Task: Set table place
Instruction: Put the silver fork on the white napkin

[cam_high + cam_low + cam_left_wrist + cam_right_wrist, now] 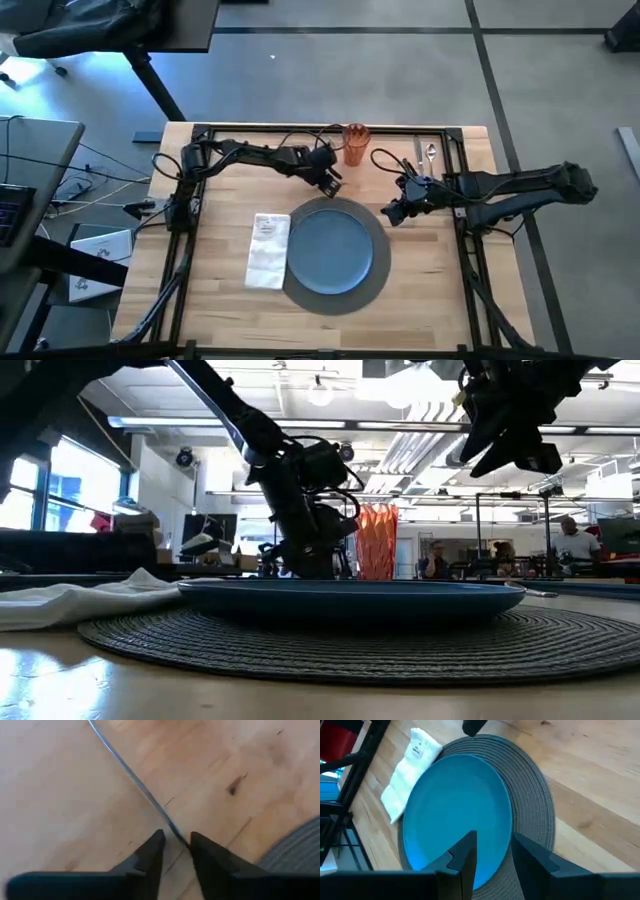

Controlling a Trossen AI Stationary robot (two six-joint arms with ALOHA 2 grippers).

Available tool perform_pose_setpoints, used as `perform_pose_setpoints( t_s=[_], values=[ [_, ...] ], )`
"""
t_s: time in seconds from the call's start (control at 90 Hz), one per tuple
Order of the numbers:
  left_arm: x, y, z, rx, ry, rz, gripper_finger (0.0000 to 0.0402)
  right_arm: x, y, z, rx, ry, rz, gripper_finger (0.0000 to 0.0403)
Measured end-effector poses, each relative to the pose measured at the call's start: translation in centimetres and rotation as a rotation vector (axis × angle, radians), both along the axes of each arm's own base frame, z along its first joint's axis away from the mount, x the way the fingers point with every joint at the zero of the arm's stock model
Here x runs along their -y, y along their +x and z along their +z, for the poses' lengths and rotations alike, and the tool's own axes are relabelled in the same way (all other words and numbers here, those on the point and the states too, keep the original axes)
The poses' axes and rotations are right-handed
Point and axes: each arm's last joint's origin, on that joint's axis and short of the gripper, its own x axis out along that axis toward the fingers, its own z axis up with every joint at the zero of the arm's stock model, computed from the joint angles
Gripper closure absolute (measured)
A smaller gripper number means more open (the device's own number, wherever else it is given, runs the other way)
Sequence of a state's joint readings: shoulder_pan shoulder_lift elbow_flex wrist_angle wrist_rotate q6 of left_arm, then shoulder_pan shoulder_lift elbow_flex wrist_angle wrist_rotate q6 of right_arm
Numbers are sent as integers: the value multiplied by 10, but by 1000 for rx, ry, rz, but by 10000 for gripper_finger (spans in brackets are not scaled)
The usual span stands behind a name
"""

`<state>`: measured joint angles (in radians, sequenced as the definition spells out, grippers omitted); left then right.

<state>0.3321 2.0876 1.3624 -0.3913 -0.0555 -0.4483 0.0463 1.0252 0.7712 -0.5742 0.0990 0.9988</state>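
Cutlery [135, 780] between left tool [176, 845] fingers

blue plate [330, 250], grey woven placemat [377, 275], orange tumbler [355, 143]

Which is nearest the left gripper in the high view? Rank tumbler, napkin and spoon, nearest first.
From the left gripper:
1. Orange tumbler, just beyond it toward the far edge.
2. Napkin, on the placemat's left.
3. Spoon, far right, close to the napkin's range.

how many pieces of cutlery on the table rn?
At least 2: a spoon near the table's far edge, right of the orange tumbler, and one thin utensil at the left gripper by the placemat. The arms may hide more.
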Motion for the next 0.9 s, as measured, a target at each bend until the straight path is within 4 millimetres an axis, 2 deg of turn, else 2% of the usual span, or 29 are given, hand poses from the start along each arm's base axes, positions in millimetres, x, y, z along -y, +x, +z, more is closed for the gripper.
perform_pose_setpoints(
  t_s=[0.067, 0.178, 0.444, 0.556, 0.7, 0.8, 0.9],
  values=[
    [0, -2, 2, -45, -10, -8, 387, 0, 0, 0, 3, -13, 13, 297],
    [4, -10, 12, -166, 7, -1, 398, 0, 0, 0, -1, -41, 46, 297],
    [24, -50, 71, -380, 108, 50, 401, 0, 0, 0, -14, -156, 166, 297],
    [40, -71, 94, -470, 104, 78, 401, 0, 0, 0, -21, -214, 224, 297],
    [84, -101, 125, -609, 135, 83, 401, 0, 0, 0, -34, -274, 289, 297],
    [127, -121, 146, -632, 112, 98, 401, 1, 0, 0, -41, -328, 322, 297],
    [179, -131, 153, -541, 38, 102, 401, 2, 0, 0, -51, -383, 342, 297]
  ],
)
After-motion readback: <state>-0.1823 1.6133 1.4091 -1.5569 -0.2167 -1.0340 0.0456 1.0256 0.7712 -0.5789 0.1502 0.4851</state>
